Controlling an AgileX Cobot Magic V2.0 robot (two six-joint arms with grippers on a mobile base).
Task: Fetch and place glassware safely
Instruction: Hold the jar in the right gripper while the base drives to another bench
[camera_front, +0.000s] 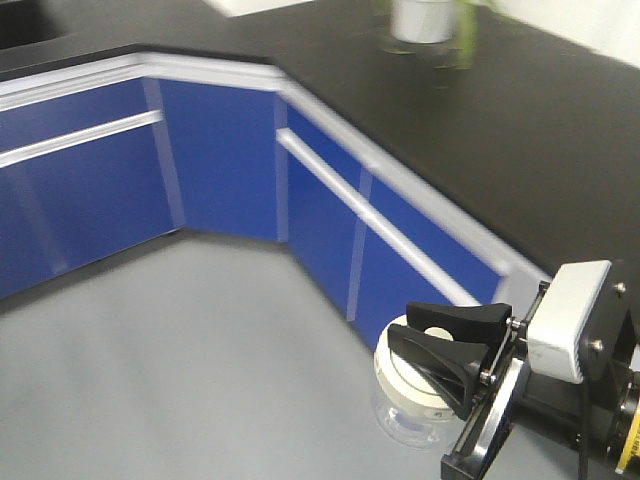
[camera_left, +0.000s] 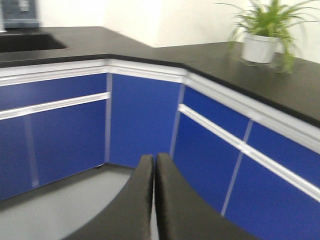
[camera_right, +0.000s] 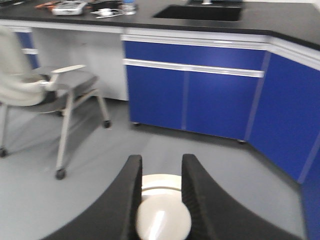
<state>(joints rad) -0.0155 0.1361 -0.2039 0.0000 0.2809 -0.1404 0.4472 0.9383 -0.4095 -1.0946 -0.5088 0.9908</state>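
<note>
Right wrist-mounted view: looks down on one glass jar (camera_right: 161, 184), topped in off-white, with its round knob (camera_right: 162, 220) clamped between the two black fingers (camera_right: 120, 200) of the right gripper (camera_right: 161, 167). Cannot tell what the clear glass holds. From the front, hangs in the air over the grey floor (camera_front: 200, 340), just beside the blue cabinet fronts (camera_front: 220, 150) and below the white-trimmed edge of the black counter (camera_front: 480, 130). Over at the left gripper (camera_left: 154, 159): both fingers pressed together along their length. One white pot (camera_left: 259, 48) with one green plant (camera_left: 265, 17), well back from the counter's edge, near the wall. One sink (camera_right: 199, 12) sunk into the counter. One wheeled chair (camera_right: 45, 87) toward the floor's left side, well apart from the jar, with open floor between.
</note>
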